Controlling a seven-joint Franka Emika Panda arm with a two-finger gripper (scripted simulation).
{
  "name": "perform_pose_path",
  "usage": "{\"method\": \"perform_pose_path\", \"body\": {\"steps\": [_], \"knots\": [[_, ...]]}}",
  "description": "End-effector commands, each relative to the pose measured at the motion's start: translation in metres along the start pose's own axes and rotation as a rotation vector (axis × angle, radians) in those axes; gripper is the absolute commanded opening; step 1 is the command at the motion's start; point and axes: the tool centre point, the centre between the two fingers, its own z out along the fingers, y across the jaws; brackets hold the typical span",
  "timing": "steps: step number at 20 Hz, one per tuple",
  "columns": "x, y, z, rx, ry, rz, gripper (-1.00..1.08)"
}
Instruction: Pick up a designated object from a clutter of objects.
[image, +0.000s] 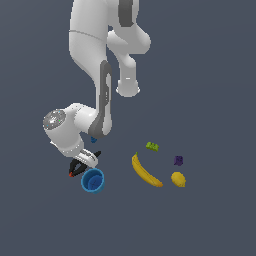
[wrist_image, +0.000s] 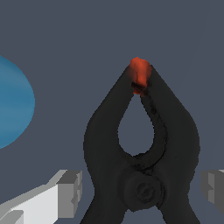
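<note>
Black spring clamp (wrist_image: 142, 153) lying between the hand's (wrist_image: 140, 188) spread fingers (wrist_image: 65, 192), untouched, just beside the blue cup (image: 93, 180). Hand hanging released, low over the tabletop (image: 210, 225), arm bending downward.

clamp (wrist_image: 142, 175) black, tips red-orange | cup (image: 93, 180) blue | banana (image: 145, 172), lemon (image: 178, 179) yellow | brick (image: 152, 146) green | cube (image: 178, 160) purple

Light: even, dim (no cast shadows) | Quality: soft render — edges slightly jagged
</note>
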Motion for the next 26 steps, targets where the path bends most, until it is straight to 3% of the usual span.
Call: {"method": "perform_pose_path", "body": {"steps": [1,3,4,17,26], "knots": [[-0.001,0.0,0.012,-0.001,-0.006,0.003,1.0],[-0.001,0.0,0.012,-0.001,-0.006,0.003,1.0],[-0.001,0.0,0.012,-0.001,-0.006,0.003,-1.0],[0.003,-0.003,-0.003,0.003,0.011,-0.001,-1.0],[-0.017,-0.021,-0.023,0.003,0.01,0.0,-1.0]]}}
